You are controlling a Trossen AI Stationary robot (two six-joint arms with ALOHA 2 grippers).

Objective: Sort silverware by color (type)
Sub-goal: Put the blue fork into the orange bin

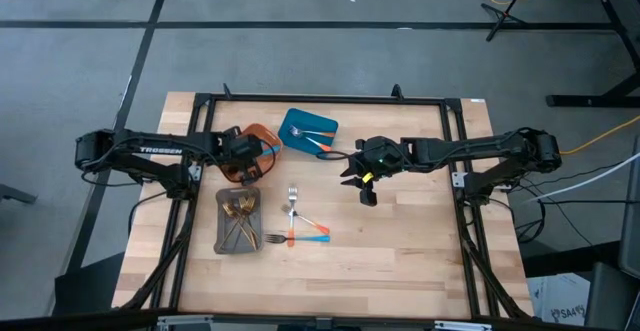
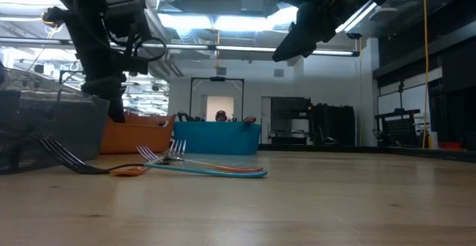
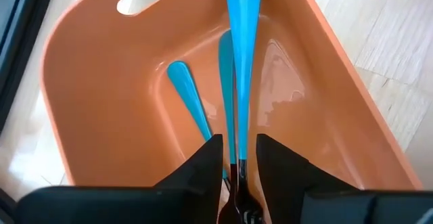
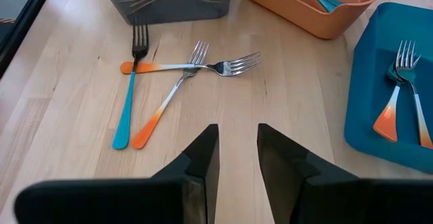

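My left gripper [image 1: 243, 161] is down inside the orange tray [image 1: 262, 141], part open around a blue-handled utensil [image 3: 241, 55]. Two more blue handles [image 3: 189, 99] lie on the tray's floor. My right gripper [image 1: 350, 176] hangs open above the table's middle, holding nothing, and looks down on three loose forks [image 4: 169, 82]. One fork has a blue handle [image 4: 125, 116] and a dark head; two have orange handles and lie crossed over each other. Orange-handled forks [image 4: 399, 95] lie in the blue tray [image 1: 308, 131]. Gold pieces [image 1: 238, 221] fill the grey tray. My left gripper has its two fingers apart around the blue-handled utensil at the neck [image 3: 238, 160], where the blue handle meets the dark metal. It comes from above and lies along the utensil. The handle points away from the fingers over the tray's inside; whether it touches the tray I cannot tell.
The three trays sit close together on the table's left half, grey [image 1: 238, 243] nearest the near edge. Bare wood [image 1: 400, 241] lies right of the loose forks. A black frame [image 1: 460, 151] runs around the table's sides.
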